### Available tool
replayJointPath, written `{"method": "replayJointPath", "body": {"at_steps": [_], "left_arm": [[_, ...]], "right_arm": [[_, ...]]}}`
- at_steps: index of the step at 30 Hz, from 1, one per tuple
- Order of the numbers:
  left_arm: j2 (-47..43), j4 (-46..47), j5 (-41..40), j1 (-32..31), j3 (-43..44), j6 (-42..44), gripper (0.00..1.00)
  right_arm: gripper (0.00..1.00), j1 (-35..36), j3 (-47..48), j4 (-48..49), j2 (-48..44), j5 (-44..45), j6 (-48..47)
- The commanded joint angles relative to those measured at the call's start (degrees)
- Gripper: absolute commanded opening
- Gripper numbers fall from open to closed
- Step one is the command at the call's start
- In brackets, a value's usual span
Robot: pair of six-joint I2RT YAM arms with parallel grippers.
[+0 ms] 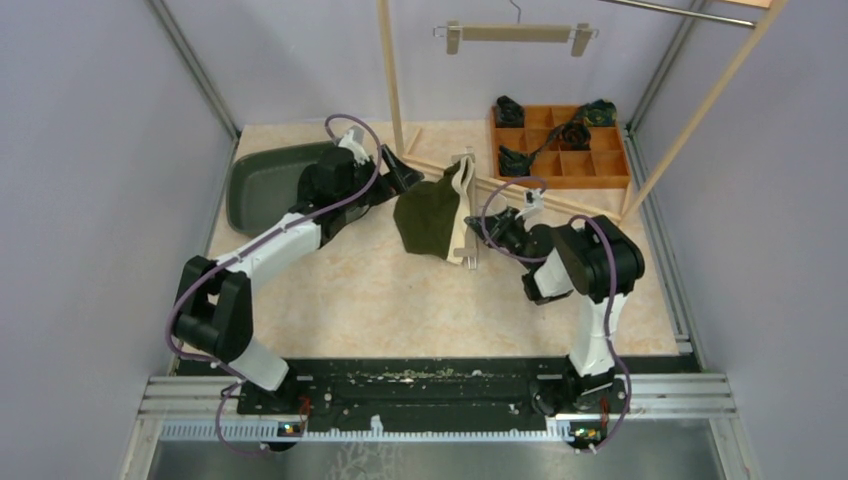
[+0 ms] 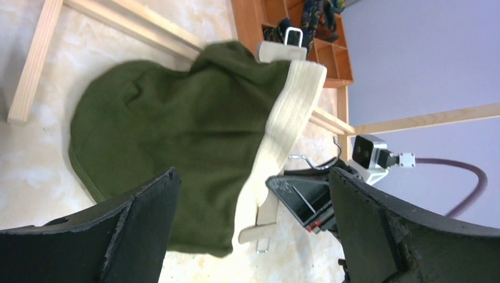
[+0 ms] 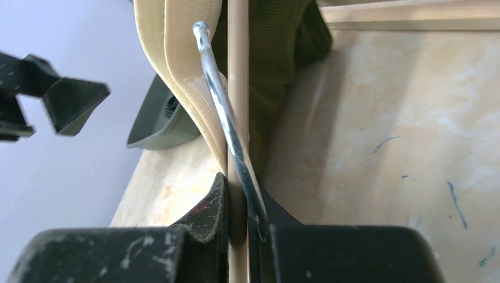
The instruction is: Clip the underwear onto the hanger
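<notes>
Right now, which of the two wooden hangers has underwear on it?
The hanger held above the table, with green underwear along it, in the right pincer. The other hanger hangs bare at the back.

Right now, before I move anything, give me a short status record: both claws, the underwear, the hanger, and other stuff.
Left claw: open, over the underwear, holding nothing
Right claw: shut on the hanger, by its hook
Underwear: green, cream waistband, lying along the hanger
Clips: cannot tell if they grip the fabric
Also present: second hanger hanging at the back, divided box, grey tray
</notes>
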Motion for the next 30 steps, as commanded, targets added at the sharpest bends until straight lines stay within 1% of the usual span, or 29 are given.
{"method": "replayJointPath", "body": {"at_steps": [1, 4, 7, 12, 16, 20, 23, 27, 30], "left_arm": [[-1.6, 5.1, 0.2, 0.8, -0.5, 0.6, 0.99], [-0.7, 6.3, 1.4, 0.9, -0.3, 0.1, 0.99], [0.6, 7.0, 3.0, 0.9, -0.4, -0.4, 0.99], [2.4, 7.2, 4.1, 0.9, -1.4, -0.9, 0.99], [3.9, 7.0, 5.3, 0.8, -2.0, -1.7, 0.99], [5.7, 7.3, 6.5, 0.2, -2.9, -2.9, 0.99], [6.6, 10.7, 6.8, -0.7, -5.2, -4.6, 0.99], [8.3, 18.0, 8.7, -2.4, -7.6, -8.4, 0.99], [10.3, 20.1, 8.9, -4.5, -7.0, -10.0, 0.99]], "right_arm": [[0.00, 0.7, -3.0, 6.1, -8.1, -3.5, -0.7], [0.00, 1.1, -6.7, 4.7, -12.0, -3.3, -1.1], [0.00, 2.5, -10.2, 0.1, -16.6, -1.4, -1.2], [0.00, 7.0, -15.6, -11.6, -26.5, 5.2, -2.0], [0.00, 9.8, -18.8, -21.0, -35.4, 12.1, -1.2], [0.00, 10.8, -20.8, -32.3, -44.5, 19.1, -1.5], [0.00, 10.8, -21.1, -40.3, -50.1, 22.6, -2.8], [0.00, 10.8, -20.3, -46.2, -53.1, 24.3, -3.9], [0.00, 10.8, -19.8, -48.4, -52.5, 24.3, -3.7]]}}
